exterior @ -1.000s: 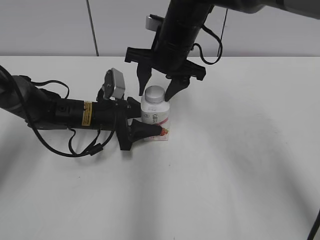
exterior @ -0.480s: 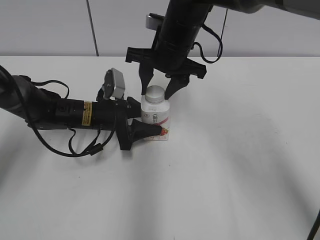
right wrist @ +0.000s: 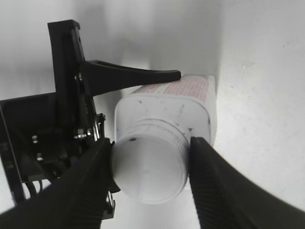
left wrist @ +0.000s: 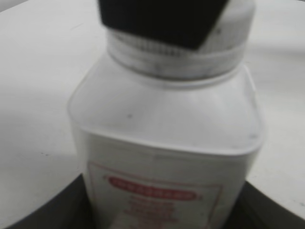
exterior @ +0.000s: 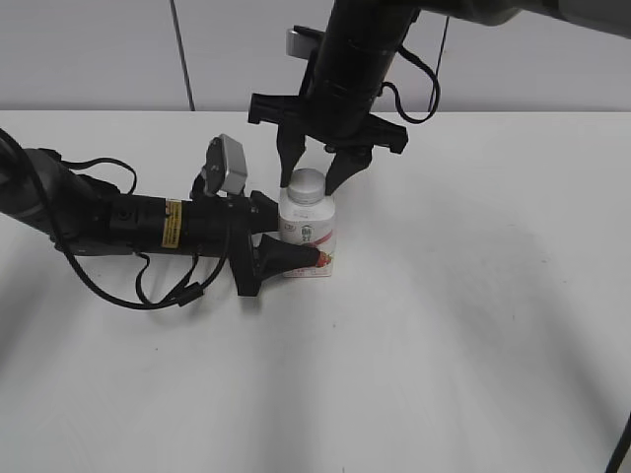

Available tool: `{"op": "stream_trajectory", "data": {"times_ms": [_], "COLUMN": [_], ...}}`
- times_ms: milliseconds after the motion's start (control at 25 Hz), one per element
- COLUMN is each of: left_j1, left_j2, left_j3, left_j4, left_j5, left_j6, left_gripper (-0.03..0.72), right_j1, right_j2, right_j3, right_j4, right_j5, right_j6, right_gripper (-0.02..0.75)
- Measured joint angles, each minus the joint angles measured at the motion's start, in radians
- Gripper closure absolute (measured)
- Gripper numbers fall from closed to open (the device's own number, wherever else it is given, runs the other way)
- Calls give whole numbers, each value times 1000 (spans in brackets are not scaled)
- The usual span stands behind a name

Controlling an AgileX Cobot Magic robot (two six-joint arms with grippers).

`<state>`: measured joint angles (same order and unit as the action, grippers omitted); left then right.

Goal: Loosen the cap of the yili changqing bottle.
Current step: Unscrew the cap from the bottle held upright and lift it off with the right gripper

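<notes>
One bottle, one cap, two arms: that is all I count on the white table point(exterior: 473, 335). Nearest to me in the exterior view, my left arm lies low along the tabletop from the left, with a loop of black cable point(exterior: 148, 291) trailing beneath it and a small grey camera block point(exterior: 227, 166) on its wrist. The left gripper point(exterior: 296, 248) is clamped on the lower body of the yili changqing bottle point(exterior: 308, 236), one black finger crossing the front of the label and the other behind it; in the left wrist view the dark finger bases frame the bottle at both bottom corners. The bottle stands upright near the middle of the table, its pink-red label band facing the camera. Above it my right arm comes straight down from the top of the frame, and the right gripper point(exterior: 315, 177) straddles the cap point(exterior: 307, 184) with a fingertip on either side. From the right wrist view the two ribbed pads point(right wrist: 214, 191) sit against the cap's rim to left and right, so I read that gripper as pressed onto the cap, though the left-hand contact is partly shadowed. The right gripper's own fingers hide part of the cap from the left wrist camera. Compared with a second ago, the right gripper has turned a little about the bottle's axis and its tips look drawn slightly closer together; bottle and left arm have not shifted. Behind everything is a pale wall point(exterior: 99, 49).
</notes>
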<state>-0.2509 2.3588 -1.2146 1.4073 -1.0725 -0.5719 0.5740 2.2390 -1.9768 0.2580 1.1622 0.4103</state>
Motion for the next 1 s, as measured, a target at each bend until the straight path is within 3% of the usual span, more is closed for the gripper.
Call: {"op": "stream_trajectory", "data": {"times_ms": [440, 1000], "left_j1": [0, 0], "left_j2": [0, 0], "left_j3": [0, 0], "left_j4": [-1, 1], "left_j5": [0, -6], "left_j6": [1, 9], "left_gripper": [288, 302], "right_j1": [1, 0], "right_j2": [0, 0], "right_j3": [0, -3], "right_j4": [9, 38], "right_j5": [0, 26], "right_j6": [-208, -844], "right_gripper": [342, 342]}}
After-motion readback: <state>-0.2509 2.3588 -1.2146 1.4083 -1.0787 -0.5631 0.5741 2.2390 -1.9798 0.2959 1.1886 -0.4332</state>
